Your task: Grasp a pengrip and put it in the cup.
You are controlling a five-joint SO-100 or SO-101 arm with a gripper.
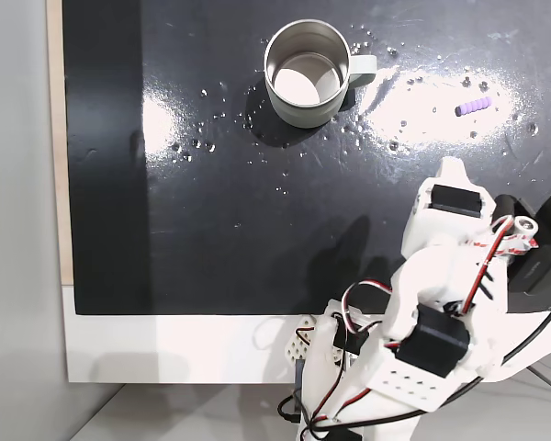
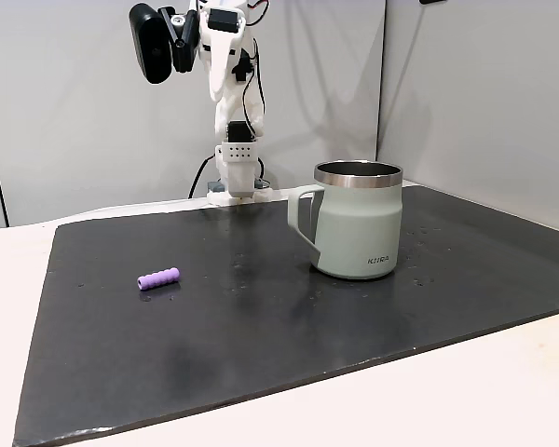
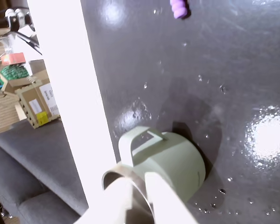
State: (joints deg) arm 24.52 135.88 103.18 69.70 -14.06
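Your work surface is a black mat [image 1: 257, 239] lying on a white table [image 1: 165, 349]; it is glossy, with glare patches and small droplets scattered across it in the top-down fixed view.

Your arm [image 1: 441, 303] stands at the near edge of the mat in that view, toward the lower right, folded up above the surface. In the side-on fixed view you see it at the far end of the mat [image 2: 261, 307], raised high with its head well clear of everything on the mat.

The cup [image 1: 305, 75] sits upright near the far edge in the top-down fixed view, its handle pointing right. In the side-on fixed view the cup [image 2: 356, 223] stands right of centre, handle to the left. In the wrist view the cup [image 3: 170, 163] is at the bottom, partly behind the white gripper [image 3: 140, 198] fingers; you cannot tell from these views whether the jaws are parted or closed, though nothing is held between them.

The pengrip [image 1: 473, 106] lies flat on the mat, well right of the cup, its long axis roughly left-right with the right end tipped slightly away. In the side-on fixed view the pengrip [image 2: 158, 277] lies well left of the cup, again nearly left-right. In the wrist view the pengrip [image 3: 179, 8] is at the top edge, cut off.
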